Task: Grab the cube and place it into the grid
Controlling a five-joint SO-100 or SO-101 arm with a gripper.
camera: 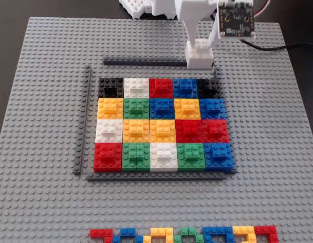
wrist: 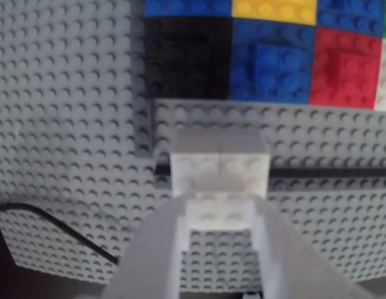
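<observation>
My white gripper (camera: 199, 49) is shut on a white cube (camera: 200, 58) and holds it over the dark grey rail (camera: 146, 63) at the grid's far edge. In the wrist view the cube (wrist: 219, 167) sits between my two fingers (wrist: 156, 249), with the gripper (wrist: 221, 208) right over the rail (wrist: 330, 172). The grid (camera: 161, 124) is a framed field of coloured square bricks. Its far-right cell is black (camera: 209, 88) and lies right below the cube; it also shows in the wrist view (wrist: 186, 56). The far-left cell (camera: 109, 88) is black too.
A grey studded baseplate (camera: 40, 101) carries everything. A row of loose coloured bricks (camera: 184, 234) lies at the near edge. A black cable (camera: 277, 48) runs off to the right behind the arm. Dark grey rails (camera: 83, 121) frame the grid.
</observation>
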